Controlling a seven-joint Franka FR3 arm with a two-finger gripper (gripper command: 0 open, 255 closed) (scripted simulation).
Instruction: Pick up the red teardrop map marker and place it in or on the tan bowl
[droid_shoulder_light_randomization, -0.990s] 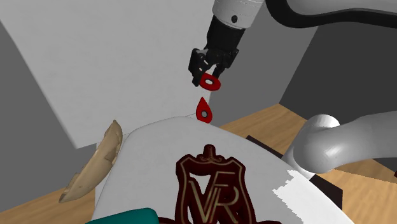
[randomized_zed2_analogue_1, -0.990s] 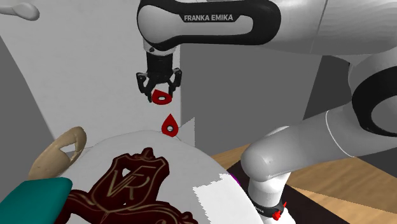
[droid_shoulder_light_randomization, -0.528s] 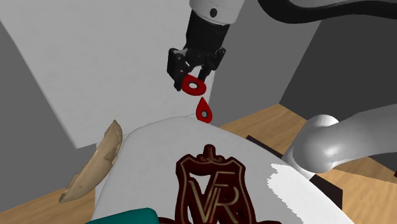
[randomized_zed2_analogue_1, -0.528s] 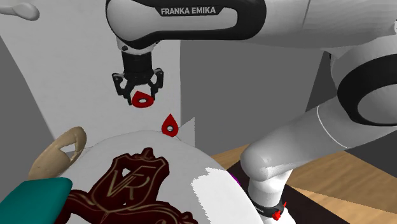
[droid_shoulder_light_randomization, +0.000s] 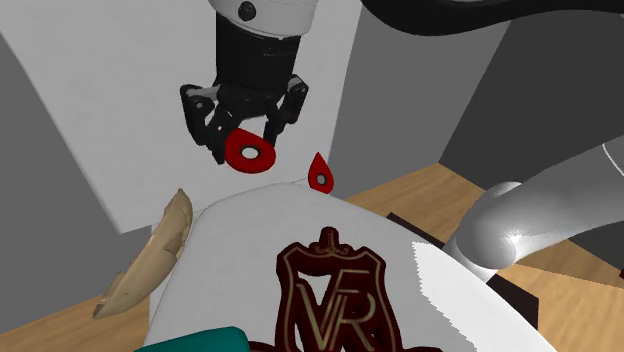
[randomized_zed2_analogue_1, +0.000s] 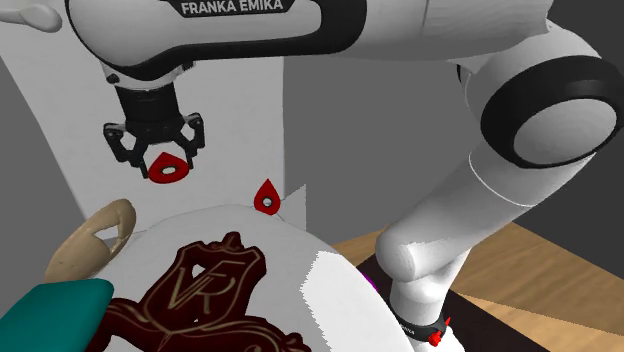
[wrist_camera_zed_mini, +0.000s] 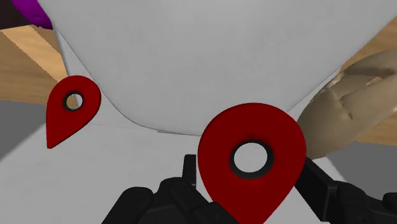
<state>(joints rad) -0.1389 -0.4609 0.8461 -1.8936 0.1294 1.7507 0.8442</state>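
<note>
My black gripper (droid_shoulder_light_randomization: 245, 152) (randomized_zed2_analogue_1: 166, 168) is shut on a red teardrop map marker (droid_shoulder_light_randomization: 248, 149) (randomized_zed2_analogue_1: 168, 167) (wrist_camera_zed_mini: 252, 159), held in the air above the far side of the white table (droid_shoulder_light_randomization: 240, 240). A second red teardrop marker (droid_shoulder_light_randomization: 320, 174) (randomized_zed2_analogue_1: 267, 197) (wrist_camera_zed_mini: 72, 108) stands at the table's far edge. The tan bowl (droid_shoulder_light_randomization: 150, 262) (randomized_zed2_analogue_1: 92, 236) (wrist_camera_zed_mini: 347, 102) sits tilted at the table's edge, down and toward the shoulder view's left of the gripper.
A dark red crest with gold letters (droid_shoulder_light_randomization: 330, 295) (randomized_zed2_analogue_1: 205, 285) lies on the table's middle. A teal object (droid_shoulder_light_randomization: 200, 340) (randomized_zed2_analogue_1: 50, 305) pokes in at the near edge. Grey walls stand behind; a wooden floor (droid_shoulder_light_randomization: 440, 195) lies beyond the table. A purple object (wrist_camera_zed_mini: 28, 13) is on the floor.
The gripper has carried the held marker away from the standing marker and a little lower, toward the bowl's side. The second marker has stayed put.
</note>
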